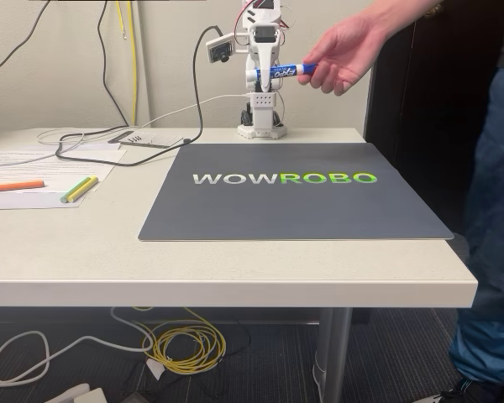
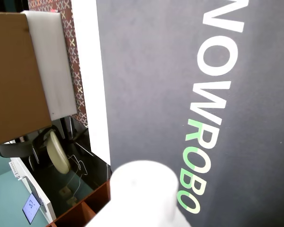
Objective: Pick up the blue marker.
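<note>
The blue marker is held level in a person's hand at twelve o'clock above the dark mat, touching the folded arm. I cannot tell how the jaws stand. Picking has seemingly not begun; next the marker needs setting on the worktop.

A dark mat lettered WOWROBO lies flat on a pale worktop. To its left in the fixed view, an orange highlighter and a yellow and green pair of pens rest on sheets of paper. Yellow and white cables coil on the floor beneath.
</note>
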